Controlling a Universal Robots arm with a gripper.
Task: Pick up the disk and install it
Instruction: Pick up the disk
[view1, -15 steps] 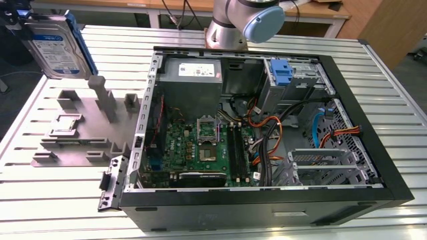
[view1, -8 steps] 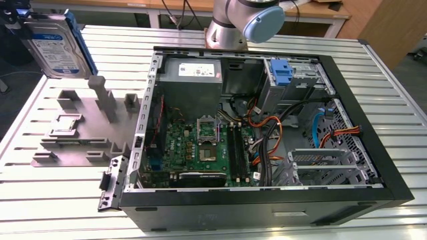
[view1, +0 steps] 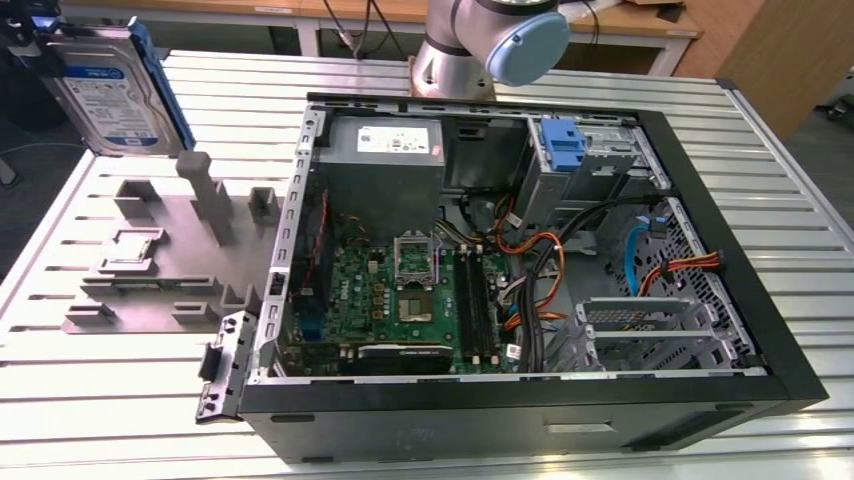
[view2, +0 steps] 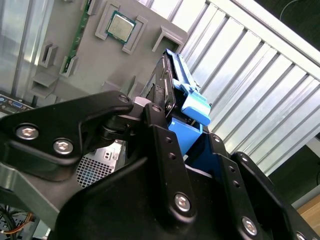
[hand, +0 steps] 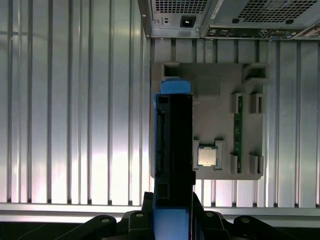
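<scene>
Aloft, disk (view1: 114, 88) in hand (hand: 172, 207), fixture (view1: 160, 295) below

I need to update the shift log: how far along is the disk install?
Done: the disk is picked up and raised on edge above the grey fixture plate. In hand: the end effector is clamped on it. Left: the install itself, as the disk is not yet inside the open computer case.
</scene>
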